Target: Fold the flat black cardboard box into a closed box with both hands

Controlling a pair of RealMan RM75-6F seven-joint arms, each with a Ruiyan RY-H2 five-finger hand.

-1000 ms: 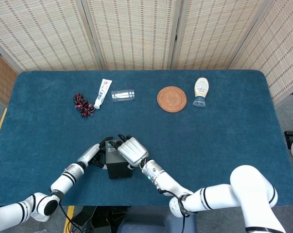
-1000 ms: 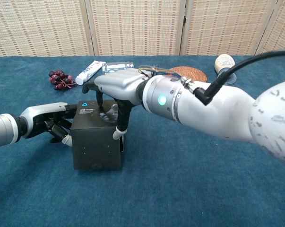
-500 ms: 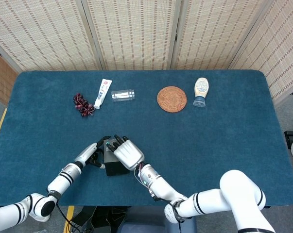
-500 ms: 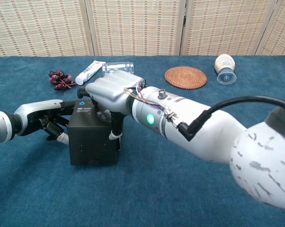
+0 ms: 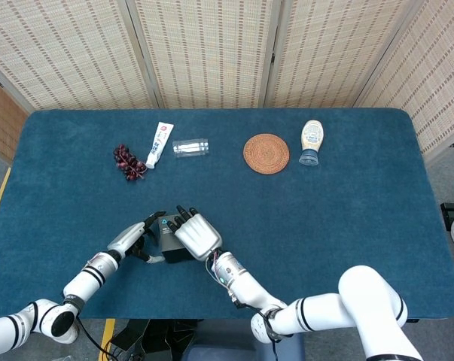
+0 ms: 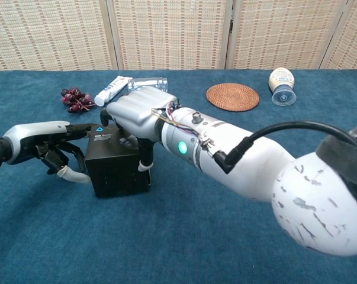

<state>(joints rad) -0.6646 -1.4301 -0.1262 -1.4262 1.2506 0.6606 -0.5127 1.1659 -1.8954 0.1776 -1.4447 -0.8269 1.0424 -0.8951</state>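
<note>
The black cardboard box (image 5: 169,247) (image 6: 116,170) stands folded into a cube near the table's front edge, slightly turned, with a small label on its top. My right hand (image 5: 196,235) (image 6: 137,111) lies over the box's top and its thumb runs down the right front side. Against the box's left side is my left hand (image 5: 133,240) (image 6: 55,151); one finger reaches the top left edge and another curls at the bottom edge. The box sits gripped between the two hands. Its top face is partly hidden under the right hand.
Along the far side lie dark grapes (image 5: 129,162) (image 6: 76,99), a white toothpaste tube (image 5: 159,144) (image 6: 112,90), a clear tumbler on its side (image 5: 190,148), a woven coaster (image 5: 266,153) (image 6: 232,96) and an upside-down mayonnaise bottle (image 5: 311,141) (image 6: 282,86). The blue cloth table (image 5: 347,218) spreads out to the right.
Both hands and the box have shifted left and a little farther from me. The box has turned slightly. My right forearm now stretches further across the front.
</note>
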